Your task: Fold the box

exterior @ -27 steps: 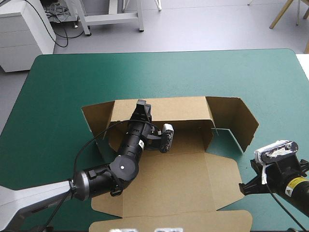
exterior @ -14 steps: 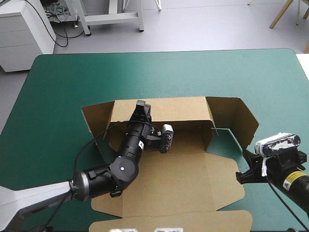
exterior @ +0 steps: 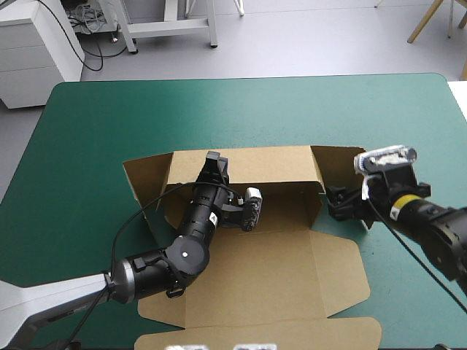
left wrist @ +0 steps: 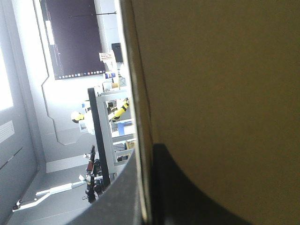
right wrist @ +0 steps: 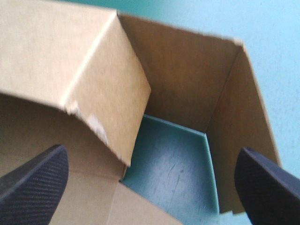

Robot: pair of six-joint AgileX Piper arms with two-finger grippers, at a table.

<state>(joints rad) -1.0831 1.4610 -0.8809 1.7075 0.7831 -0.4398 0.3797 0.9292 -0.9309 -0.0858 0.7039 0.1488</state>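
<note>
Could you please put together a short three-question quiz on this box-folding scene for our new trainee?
1. True or false: the right hand is open.
2. Which part of the box does the left hand pinch? A) raised far wall B) flat near panel C) right end flap
3. Fill in: the cover showing ahead of the right hand is ____.
Key: 1 true; 2 A; 3 teal-green.

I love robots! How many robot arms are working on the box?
2. The left end effector is shut on the raised back wall of the box; the right end effector hangs open at the box's right end. None seems hidden.
</note>
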